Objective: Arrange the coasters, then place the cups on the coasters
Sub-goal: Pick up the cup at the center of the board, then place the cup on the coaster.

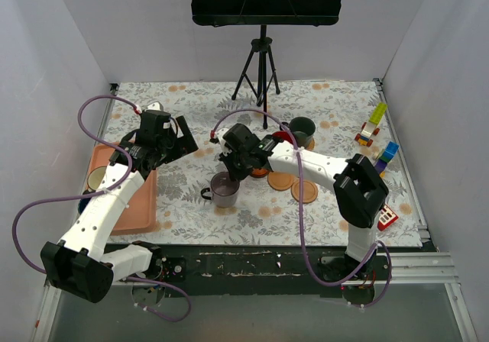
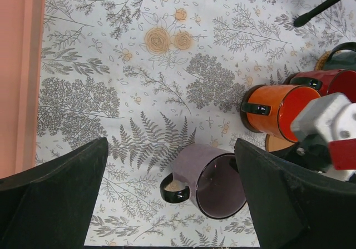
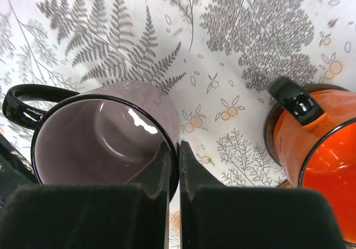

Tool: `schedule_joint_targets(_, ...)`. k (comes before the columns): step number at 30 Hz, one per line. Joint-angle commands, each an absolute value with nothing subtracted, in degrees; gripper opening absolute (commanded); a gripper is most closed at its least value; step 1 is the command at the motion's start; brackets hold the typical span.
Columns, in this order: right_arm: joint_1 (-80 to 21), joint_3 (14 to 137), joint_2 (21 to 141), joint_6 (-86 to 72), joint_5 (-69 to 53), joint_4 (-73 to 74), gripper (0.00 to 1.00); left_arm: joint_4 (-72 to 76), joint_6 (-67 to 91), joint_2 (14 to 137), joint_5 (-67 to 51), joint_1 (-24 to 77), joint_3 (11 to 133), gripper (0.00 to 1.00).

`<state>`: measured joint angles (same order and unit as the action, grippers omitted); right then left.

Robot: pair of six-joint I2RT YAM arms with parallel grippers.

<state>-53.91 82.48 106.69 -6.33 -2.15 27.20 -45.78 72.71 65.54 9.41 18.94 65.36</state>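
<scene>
The translucent purple-grey cup stands upright on the floral cloth. My right gripper is shut on its rim, one finger inside and one outside. To its right is the orange cup, sitting on a wood coaster. Behind it are the red cup and the dark green cup. Two orange-brown coasters lie bare. My left gripper hangs open above the cloth, left of the purple-grey cup and holding nothing.
A salmon-pink tray lies at the left with a cream cup on it. Toy blocks sit along the right edge. A tripod stands at the back centre.
</scene>
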Motion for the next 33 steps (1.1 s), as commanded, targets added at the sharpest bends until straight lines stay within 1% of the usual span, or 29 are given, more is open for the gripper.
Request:
schedule_joint_targets(1, -54.0, 90.7, 101.3, -10.4, -2.3, 27.9, 0.01, -47.3, 73.0, 63.5, 13.5, 19.2, 66.9, 0.98)
schedule_joint_targets(6, -50.0, 96.2, 95.9, -15.5, 2.5, 35.9, 0.01, -46.7, 74.1, 62.7, 14.6, 19.2, 66.7, 0.98)
schedule_joint_targets(10, -42.1, 94.7, 89.1, -18.4, 4.3, 37.8, 0.01, -46.4, 74.5, 62.8, 14.3, 19.1, 66.3, 0.98)
schedule_joint_targets(14, -33.1, 91.9, 83.5, -17.4, 6.7, 39.9, 0.01, -46.3, 74.9, 63.1, 13.5, 19.2, 65.7, 0.98)
schedule_joint_targets(20, -19.8, 82.8, 75.8, -13.5, 4.7, 37.4, 0.01, -46.4, 74.9, 63.5, 13.4, 19.1, 66.1, 0.98)
schedule_joint_targets(25, -12.4, 73.0, 70.3, -9.9, 0.6, 32.5, 0.01, -45.9, 75.2, 63.4, 12.9, 19.1, 65.3, 0.98)
schedule_joint_targets(31, -11.3, 62.7, 65.9, -5.0, 0.4, 26.1, 0.01, -45.4, 75.1, 64.2, 12.3, 19.1, 65.4, 0.98)
schedule_joint_targets(33, -11.3, 60.3, 65.6, -3.3, -2.3, 24.0, 0.01, -45.2, 75.1, 64.2, 12.1, 19.1, 65.4, 0.98)
